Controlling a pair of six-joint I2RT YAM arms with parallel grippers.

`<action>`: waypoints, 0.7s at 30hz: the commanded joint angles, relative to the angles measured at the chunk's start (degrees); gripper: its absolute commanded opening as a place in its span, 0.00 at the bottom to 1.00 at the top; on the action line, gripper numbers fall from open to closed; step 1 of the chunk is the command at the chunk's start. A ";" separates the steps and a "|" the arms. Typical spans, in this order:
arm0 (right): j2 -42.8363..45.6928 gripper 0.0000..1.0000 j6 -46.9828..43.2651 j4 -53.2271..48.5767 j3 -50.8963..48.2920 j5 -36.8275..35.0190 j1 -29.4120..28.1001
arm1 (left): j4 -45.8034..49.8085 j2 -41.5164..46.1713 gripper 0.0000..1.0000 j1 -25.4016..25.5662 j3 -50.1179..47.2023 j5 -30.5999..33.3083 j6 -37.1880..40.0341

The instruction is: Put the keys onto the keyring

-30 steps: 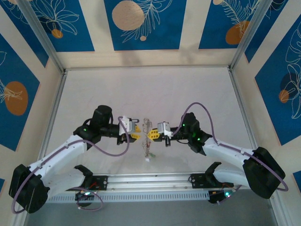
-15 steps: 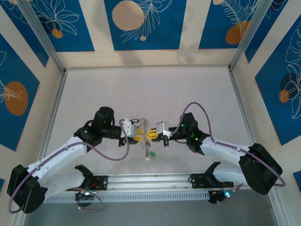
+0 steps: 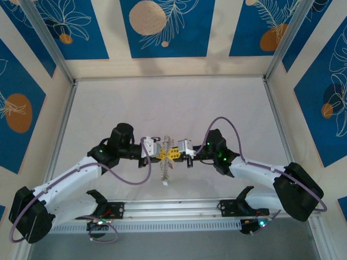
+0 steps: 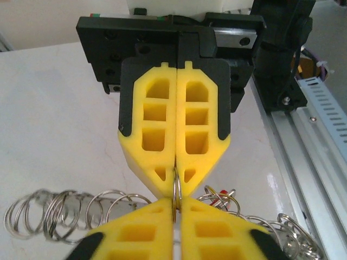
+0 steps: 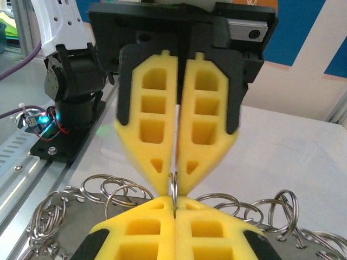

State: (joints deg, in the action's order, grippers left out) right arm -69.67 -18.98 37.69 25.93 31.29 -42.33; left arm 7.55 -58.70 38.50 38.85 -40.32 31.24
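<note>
Start on your left: the left gripper [image 4: 176, 214] has its yellow jaws slightly apart, still closing, and all that sits between them is the wire of the keyring [image 4: 175, 187], a thin grey loop. From both wrists you see that loop edge-on, a bare upright sliver at the spot where the two sets of fingertips meet nose to nose, mid-table.

That tells you how it lies. It stands on edge, with its plane running along the line from one arm to the other and its flat faces turned toward the far wall and toward the bases. A round loop has no real long axis, and how much of it rises above or hangs below the tips is hidden.

To your right, the right gripper [image 5: 173, 211] is clamped tightly on the same wire from the opposite side. I read the double pinch as a way to stop the loop swinging or twisting, so its split can be worked.

More rings [image 4: 65, 208] hang below. A red bit [image 4: 219, 195] among them may be a key tag, but it is too small to say.
</note>
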 commanded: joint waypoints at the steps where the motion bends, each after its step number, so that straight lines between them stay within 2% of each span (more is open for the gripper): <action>1: -0.45 0.00 0.53 2.29 2.28 -0.12 -1.09 | -1.91 -0.46 0.00 1.39 1.57 0.32 0.81; 4: 0.54 0.03 -1.03 0.13 1.75 -1.38 -1.09 | -0.84 -0.13 0.00 1.70 1.91 2.72 1.79; 6: 2.00 0.15 -4.67 -5.71 2.13 -2.72 -1.09 | 1.62 0.15 0.00 2.21 2.61 5.00 4.08; 9: 3.38 0.23 -8.63 -12.72 3.19 -7.43 -1.09 | 6.73 -0.10 0.00 2.76 4.48 8.01 7.25; 13: 3.84 0.26 -11.52 -18.71 5.38 -9.00 -0.83 | 10.08 -0.37 0.00 3.01 5.80 10.03 9.01; 21: 2.94 0.25 -10.96 -19.41 5.79 -7.48 -1.25 | 12.45 -2.60 0.00 3.84 8.20 11.72 9.15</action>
State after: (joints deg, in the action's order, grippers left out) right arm -66.85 -28.73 20.01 30.41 23.73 -43.11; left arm 18.52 -60.69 41.50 44.16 -29.26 38.83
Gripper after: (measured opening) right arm 0.255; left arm 0.042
